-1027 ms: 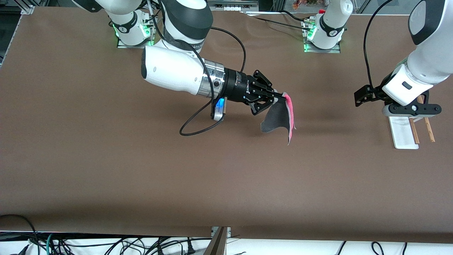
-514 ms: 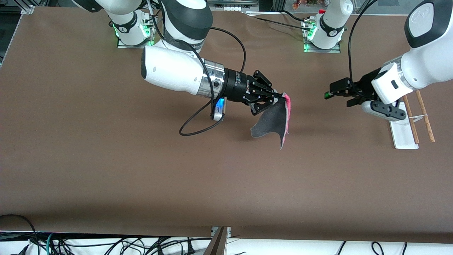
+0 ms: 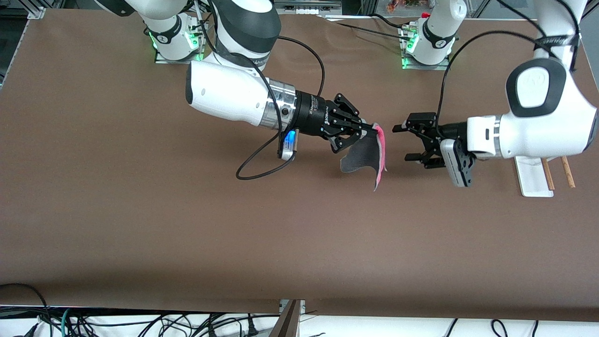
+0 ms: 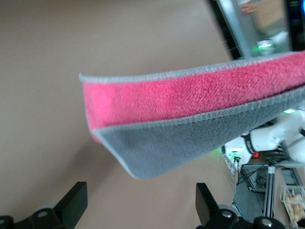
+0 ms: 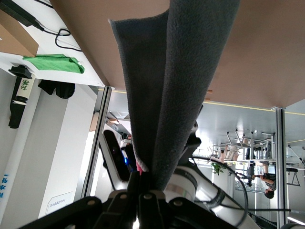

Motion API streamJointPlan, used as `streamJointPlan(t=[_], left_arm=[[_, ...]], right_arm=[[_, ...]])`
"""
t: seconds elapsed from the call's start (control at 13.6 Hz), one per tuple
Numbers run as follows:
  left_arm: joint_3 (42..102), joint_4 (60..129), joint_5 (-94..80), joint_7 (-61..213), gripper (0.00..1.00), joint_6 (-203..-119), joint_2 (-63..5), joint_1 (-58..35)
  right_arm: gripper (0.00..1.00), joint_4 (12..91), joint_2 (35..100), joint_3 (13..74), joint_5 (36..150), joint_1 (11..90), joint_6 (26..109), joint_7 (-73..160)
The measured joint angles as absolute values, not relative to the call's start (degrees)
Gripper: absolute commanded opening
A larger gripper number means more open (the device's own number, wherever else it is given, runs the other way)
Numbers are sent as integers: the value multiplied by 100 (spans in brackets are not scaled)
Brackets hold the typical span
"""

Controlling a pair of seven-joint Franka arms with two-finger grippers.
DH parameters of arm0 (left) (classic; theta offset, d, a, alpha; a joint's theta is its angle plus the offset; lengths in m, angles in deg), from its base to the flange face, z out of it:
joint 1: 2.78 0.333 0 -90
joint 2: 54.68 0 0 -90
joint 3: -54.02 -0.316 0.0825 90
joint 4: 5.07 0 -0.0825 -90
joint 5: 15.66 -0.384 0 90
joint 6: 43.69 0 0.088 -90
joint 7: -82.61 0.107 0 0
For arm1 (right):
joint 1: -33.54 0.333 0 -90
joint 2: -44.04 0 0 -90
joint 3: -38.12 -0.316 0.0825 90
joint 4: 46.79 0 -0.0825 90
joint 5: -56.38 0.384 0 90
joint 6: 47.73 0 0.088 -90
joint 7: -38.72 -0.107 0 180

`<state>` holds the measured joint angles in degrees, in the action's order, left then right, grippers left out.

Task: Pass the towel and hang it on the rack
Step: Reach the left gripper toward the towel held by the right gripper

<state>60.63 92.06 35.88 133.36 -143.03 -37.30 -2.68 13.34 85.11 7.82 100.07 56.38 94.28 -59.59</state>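
The towel [image 3: 367,157], dark grey with a bright pink face, hangs folded from my right gripper [image 3: 373,128], which is shut on its top edge over the middle of the table. The right wrist view shows the towel [image 5: 176,86] drooping from the closed right gripper [image 5: 147,185]. My left gripper [image 3: 401,142] is open in the air, level with the towel, a short gap away. In the left wrist view the towel [image 4: 190,119] fills the frame just ahead of the left gripper [image 4: 138,205]; its fingers [image 4: 71,205] are spread wide. The rack [image 3: 533,180] stands partly hidden under the left arm.
The rack's two wooden rods [image 3: 567,173] poke out from under the left forearm at that arm's end of the brown table [image 3: 140,210]. A black cable loop [image 3: 255,173] dangles from the right wrist. Both arm bases [image 3: 428,44] stand along the table's edge farthest from the front camera.
The left arm has swung from over the rack toward the middle of the table, its open gripper now facing the towel. The hanging towel swayed slightly; the right arm stayed put.
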Motion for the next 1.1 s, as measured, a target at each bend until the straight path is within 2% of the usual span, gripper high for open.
streamJointPlan(t=[0.22,0.51,0.95,1.1], left_arm=[[6024,9204,4603,15421,100,-14306,-3075,-98],[6029,9220,5587,16694,100,-14266,-2530,-42],[6076,9546,6337,16921,92,-13611,-2428,-49],[6075,9580,6352,16955,87,-13523,-2428,-38]], right_arm=[[0,1334,8511,783,10007,5601,9428,-5959],[0,1333,8511,782,10007,5600,9428,-5959],[0,1333,8511,782,10007,5600,9428,-5958],[0,1333,8511,782,10007,5600,9428,-5959]])
